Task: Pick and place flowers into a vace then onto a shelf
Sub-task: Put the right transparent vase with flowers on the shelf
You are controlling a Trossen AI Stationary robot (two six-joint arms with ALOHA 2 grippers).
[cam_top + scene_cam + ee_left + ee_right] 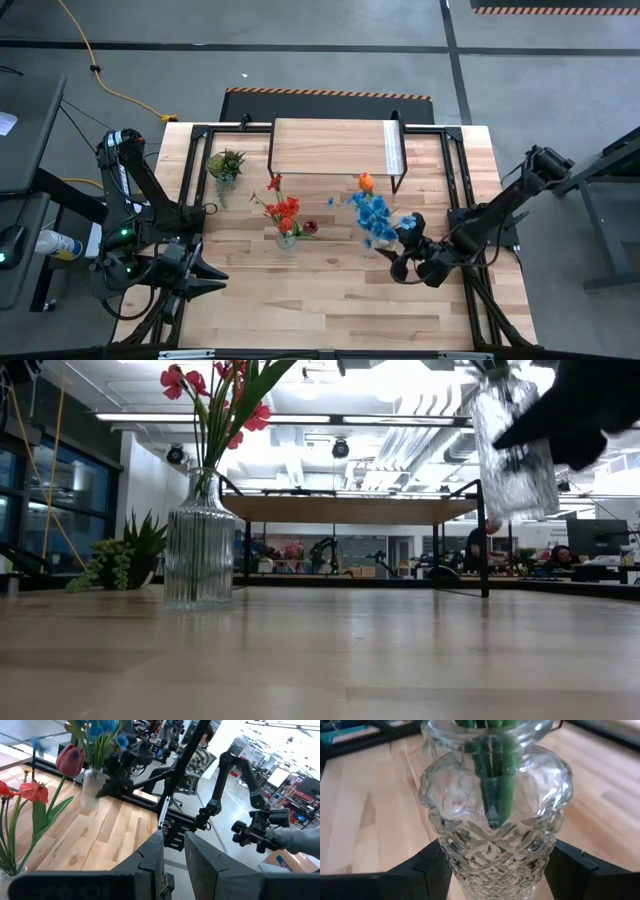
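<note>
Two right fingers (432,870) clamp one vase (492,820).

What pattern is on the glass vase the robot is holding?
A cut diamond pattern on the clear glass vase, best seen in the right wrist view.

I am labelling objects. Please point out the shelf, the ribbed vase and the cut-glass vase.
shelf (330,143), high view, plank top.
ribbed vase (200,555), low view, glass body.
cut-glass vase (495,845), right wrist view, patterned belly.

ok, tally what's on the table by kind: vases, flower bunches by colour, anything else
Glass vases: 2, ribbed vase standing on the table, patterned vase held by the right gripper
Red flowers: 1 bunch
Blue flowers: 1 bunch
Orange tulip: 1
Dark pink bud: 1
Potted plant: 1
Shelf: 1
Total: 8
</note>
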